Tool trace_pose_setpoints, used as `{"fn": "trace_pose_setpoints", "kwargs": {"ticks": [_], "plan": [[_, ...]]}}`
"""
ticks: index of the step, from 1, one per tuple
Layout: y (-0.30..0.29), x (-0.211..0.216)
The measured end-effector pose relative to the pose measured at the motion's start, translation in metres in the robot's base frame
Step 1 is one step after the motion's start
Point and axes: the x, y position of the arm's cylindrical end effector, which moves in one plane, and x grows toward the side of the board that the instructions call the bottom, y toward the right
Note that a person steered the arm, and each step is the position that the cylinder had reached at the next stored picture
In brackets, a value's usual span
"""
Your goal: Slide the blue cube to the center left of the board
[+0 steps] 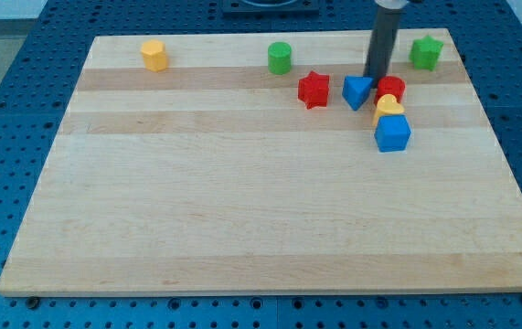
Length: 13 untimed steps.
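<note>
The blue cube (392, 133) sits on the wooden board (242, 201) at the view's upper right. A yellow block (389, 108) touches its top side, and a red cylinder (391, 89) sits just above that. A blue triangular block (357, 91) lies to the left of the red cylinder. My tip (376, 77) comes down between the blue triangular block and the red cylinder, at their top edge, a short way above the blue cube.
A red star-shaped block (314, 90) lies left of the blue triangle. A green cylinder (280, 58), a yellow block (154, 55) and a green block (426, 52) stand along the board's top edge.
</note>
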Motion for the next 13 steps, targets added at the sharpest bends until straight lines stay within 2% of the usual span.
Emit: {"fn": "trace_pose_setpoints", "kwargs": {"ticks": [2, 4, 5, 6, 7, 8, 9, 10, 12, 13], "plan": [[0.055, 0.009], [0.07, 0.057], [0.044, 0.09], [0.002, 0.101], [-0.05, 0.093], [-0.076, 0.108], [-0.078, 0.131], [-0.123, 0.125], [-0.21, 0.076], [-0.23, 0.077]]}}
